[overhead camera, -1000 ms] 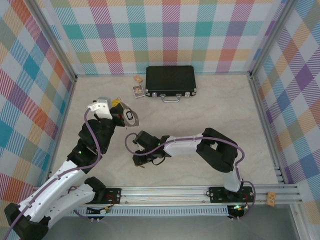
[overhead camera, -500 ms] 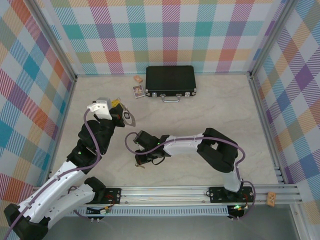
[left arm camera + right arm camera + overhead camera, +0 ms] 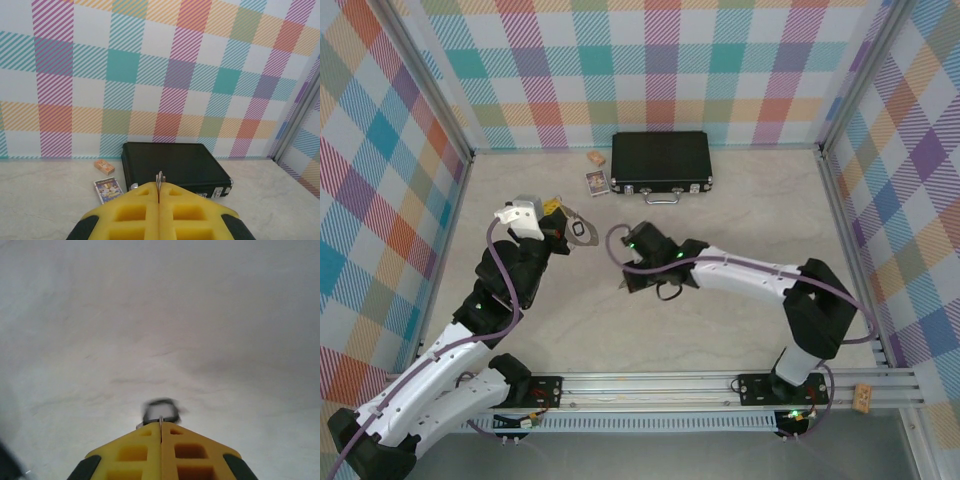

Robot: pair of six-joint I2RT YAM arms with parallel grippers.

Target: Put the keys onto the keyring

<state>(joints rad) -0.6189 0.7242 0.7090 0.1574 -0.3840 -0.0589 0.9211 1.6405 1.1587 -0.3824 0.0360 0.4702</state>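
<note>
**A:** Left pincer [image 3: 159,192]?
**B:** Pressed together on the keyring [image 3: 582,232]. The hoop juts from its tip, left of centre over the surface [image 3: 740,210].
**A:** Right pincer [image 3: 161,426]?
**B:** Pressed together, pinching one key [image 3: 161,411]. Its black oval tag is blurred at the tips. It sits right of the keyring and apart from it.
**A:** Other items?
**B:** One black case [image 3: 660,161] at the back wall, handle toward the arms. A small card and a small orange box lie just left of it.
</note>
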